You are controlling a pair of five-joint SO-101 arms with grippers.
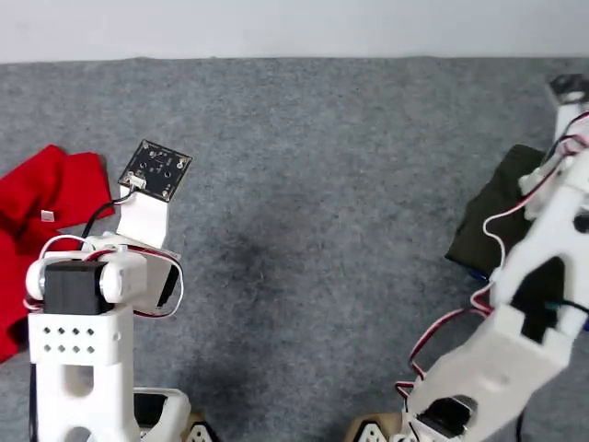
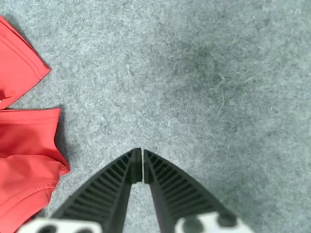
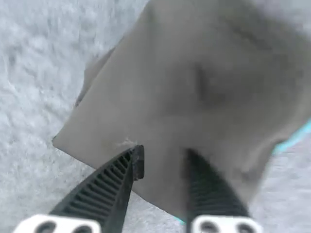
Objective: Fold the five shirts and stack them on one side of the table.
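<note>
A crumpled red shirt [image 1: 44,207] lies at the table's left edge, and in the left wrist view the red shirt [image 2: 24,150] sits beside my left gripper [image 2: 142,159]. That gripper is shut with nothing in it, over bare grey carpet just right of the shirt. At the right edge lies a dark folded shirt [image 1: 502,214]. My right gripper [image 3: 164,164] hangs open just above the folded shirt [image 3: 194,97], near its edge. A blue garment's edge [image 3: 293,138] peeks out from under the folded shirt.
Grey carpet [image 1: 322,203] covers the table's middle and back. A white wall [image 1: 294,28] runs along the far edge. The left arm's base [image 1: 78,359] and the right arm's body [image 1: 515,341] stand at the front.
</note>
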